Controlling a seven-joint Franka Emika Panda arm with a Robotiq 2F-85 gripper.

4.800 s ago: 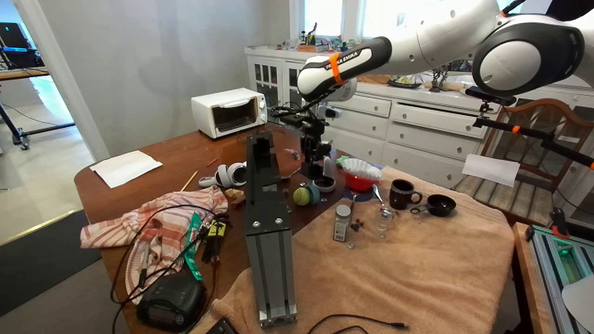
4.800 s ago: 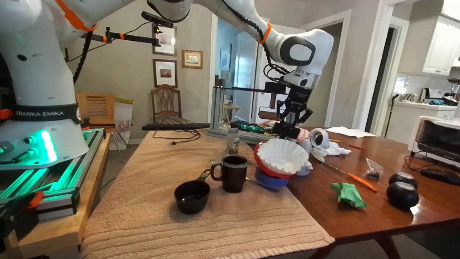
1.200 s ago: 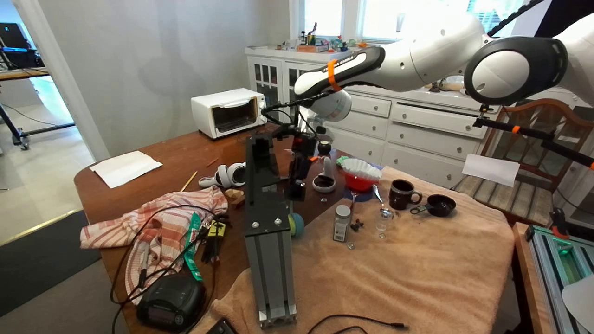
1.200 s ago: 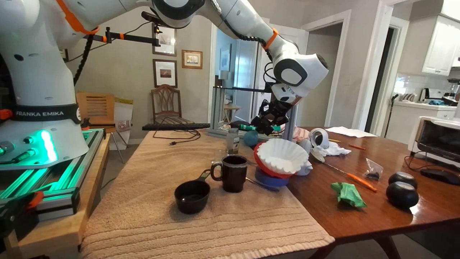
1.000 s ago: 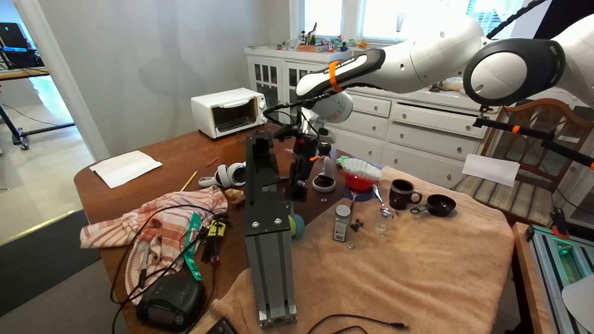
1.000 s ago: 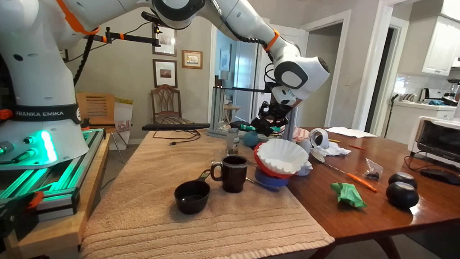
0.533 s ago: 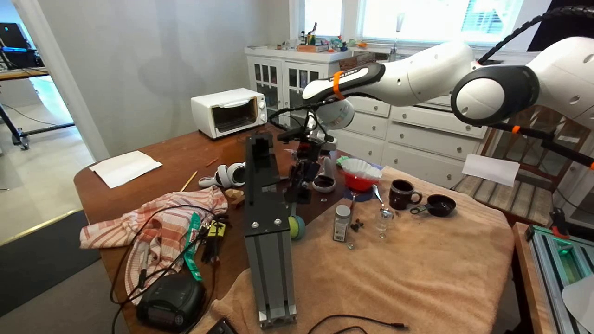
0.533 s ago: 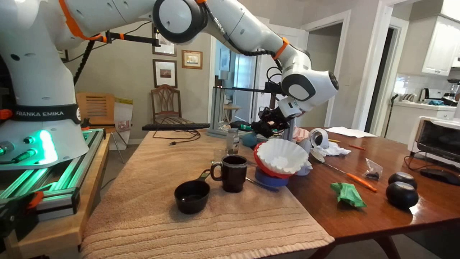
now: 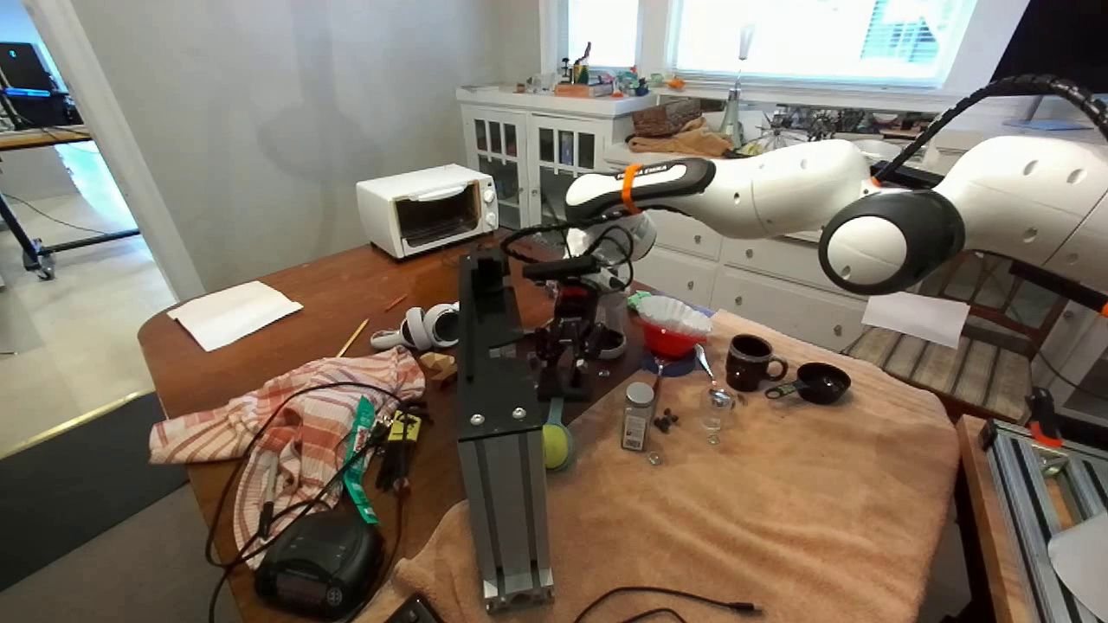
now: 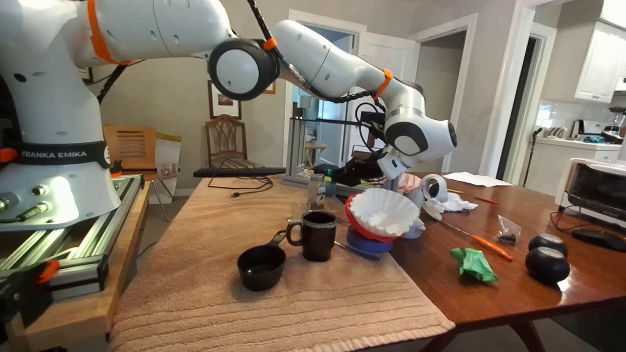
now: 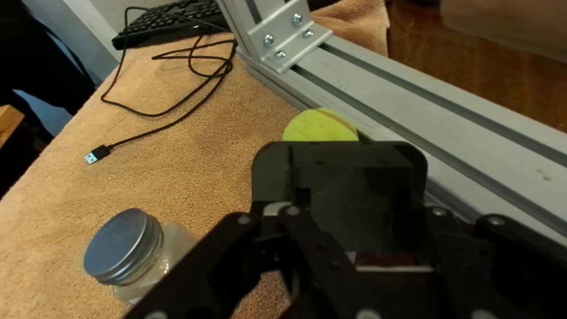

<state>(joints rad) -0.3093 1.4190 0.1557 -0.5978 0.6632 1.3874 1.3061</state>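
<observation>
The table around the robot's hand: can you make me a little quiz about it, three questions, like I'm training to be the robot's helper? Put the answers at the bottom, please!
1. Pick one. In the wrist view, what colour is the round thing peeking out past the hand?
A) pink
B) yellow-green
C) white

2. True or false? In an exterior view, the dark mug stands on the towel.

3. Fill in the gap. In an exterior view, the fluted white paper sits in a ____ holder.

Key: 1. B; 2. true; 3. red.
</observation>
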